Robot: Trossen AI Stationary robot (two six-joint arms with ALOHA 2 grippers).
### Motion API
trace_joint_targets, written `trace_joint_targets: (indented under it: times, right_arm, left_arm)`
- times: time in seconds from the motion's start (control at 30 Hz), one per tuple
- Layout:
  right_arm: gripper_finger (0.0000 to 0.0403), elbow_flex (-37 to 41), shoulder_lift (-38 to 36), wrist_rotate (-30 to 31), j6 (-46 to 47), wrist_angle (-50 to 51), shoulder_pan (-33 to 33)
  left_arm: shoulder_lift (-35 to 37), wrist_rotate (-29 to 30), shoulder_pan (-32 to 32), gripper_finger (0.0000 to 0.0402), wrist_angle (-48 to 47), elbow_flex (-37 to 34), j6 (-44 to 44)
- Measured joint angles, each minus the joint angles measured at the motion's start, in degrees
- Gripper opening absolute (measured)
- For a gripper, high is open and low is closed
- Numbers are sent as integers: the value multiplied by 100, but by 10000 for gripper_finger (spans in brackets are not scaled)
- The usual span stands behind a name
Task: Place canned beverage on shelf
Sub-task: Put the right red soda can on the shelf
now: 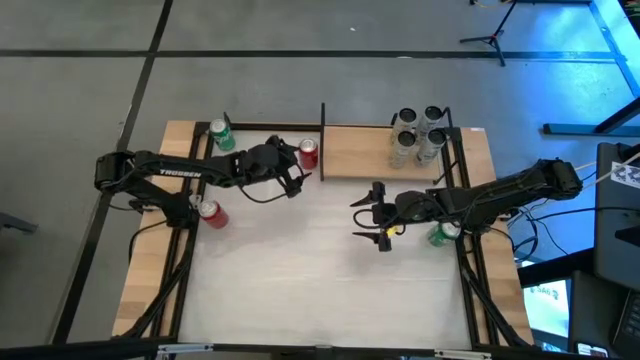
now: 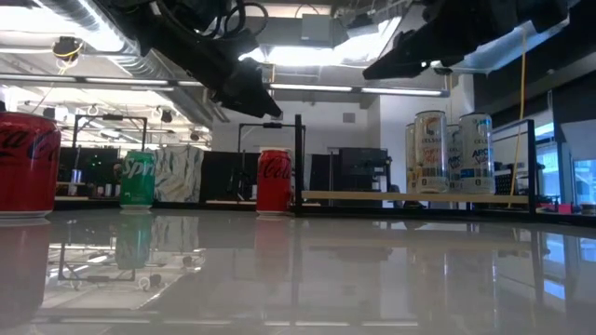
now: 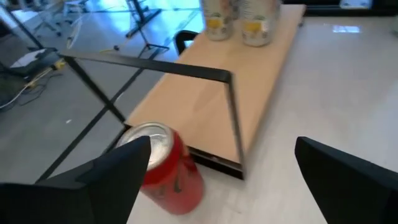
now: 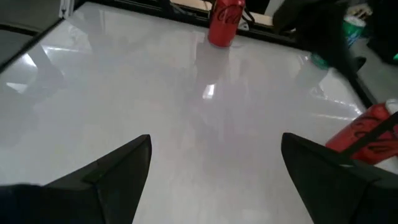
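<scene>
Looking down: you see the left gripper over the white tabletop, just short of the shelf's near-left corner.
Left gripper: its two dark fingers are spread wide and hold nothing; you can see bare table between them in the left wrist view.
Red can: a red cola can with a silver top stands upright just ahead of that gripper, beside one finger and apart from it, on the tabletop and right against the outside of the shelf's end post.
Shelf: the pale wooden board framed by thin black metal uprights lies ahead of the left gripper, running away from it toward the right arm's side; the red can is not on it.
On the shelf: a cluster of pale silver cans stands upright at the board's far end, well apart from the left gripper.
Right gripper: your right gripper hangs above the table just in front of the shelf's near edge, its dark fingers parted wide and empty.
Other cans: a green soda can stands behind the left arm; a second red can stands near that arm's base; another green can stands under the right arm, behind its gripper.
</scene>
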State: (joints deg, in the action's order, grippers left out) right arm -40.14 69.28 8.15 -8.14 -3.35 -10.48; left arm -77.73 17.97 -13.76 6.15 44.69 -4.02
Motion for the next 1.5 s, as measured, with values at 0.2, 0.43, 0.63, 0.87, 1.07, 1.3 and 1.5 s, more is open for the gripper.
trace_joint_targets:
  times: [0.2,0.43,0.63,0.87,1.07,1.3,1.5]
  right_arm:
    - [353,-5,0,156,-133,226,0]
    - [353,-4,0,432,-557,312,0]
    - [353,-4,0,637,-755,232,11]
    - [353,-4,0,638,-884,235,11]
    - [353,-4,0,640,-881,206,0]
    - [353,-5,0,640,-883,-6,0]
    - [353,-5,0,639,-885,-23,0]
  left_arm:
    - [-44,-31,-350,391,9,48,-60]
    - [-74,-1674,-1324,390,79,219,97]
    - [-74,-2289,-1663,390,81,227,151]
    - [-74,-2480,-1706,390,-72,227,242]
    - [-74,-2482,-1683,390,-345,227,517]
    - [-103,-2456,-1823,390,117,227,192]
    - [-335,-2984,-2056,390,710,231,45]
